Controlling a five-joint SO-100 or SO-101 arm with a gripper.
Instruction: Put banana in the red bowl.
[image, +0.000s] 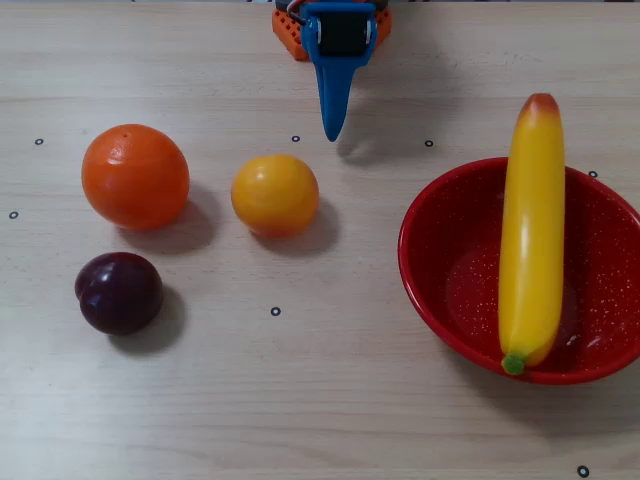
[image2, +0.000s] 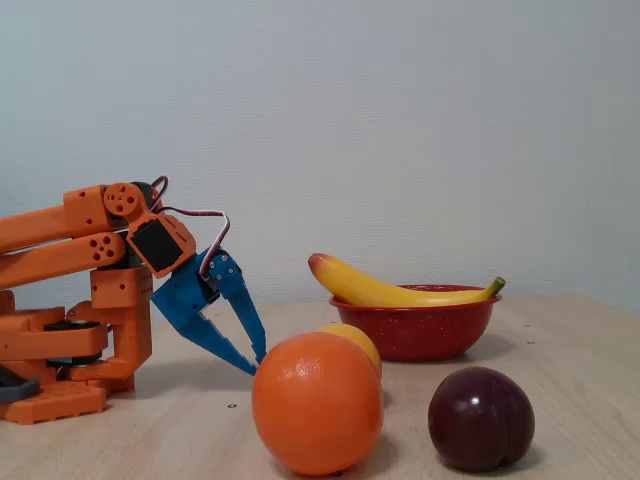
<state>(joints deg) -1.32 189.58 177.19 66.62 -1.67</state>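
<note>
**Banana lying across the red bowl, gripper empty and well apart**

In the overhead view the banana (image: 530, 235) lies at about four o'clock from the gripper (image: 331, 135), well apart from it, with bare table (image: 330, 400) between them. In the fixed view the nearest things are the orange (image2: 317, 402) and the dark plum (image2: 481, 418); behind the orange a yellow-orange ball fruit (image2: 357, 342) peeks out, and farther back stands the red bowl (image2: 415, 325).

The red bowl (image: 460, 290) holds the banana (image2: 390, 288) only. The banana spans it from twelve to six o'clock in the overhead view: the green stem end rests on the near rim, and the reddish tip juts out past the far rim, raised above the table.

The gripper (image2: 255, 365) hangs low at the folded arm (image2: 70, 240), fingertips pointing down near the table. Its blue jaws are shut in the fixed view, holding nothing and touching no fruit
</note>
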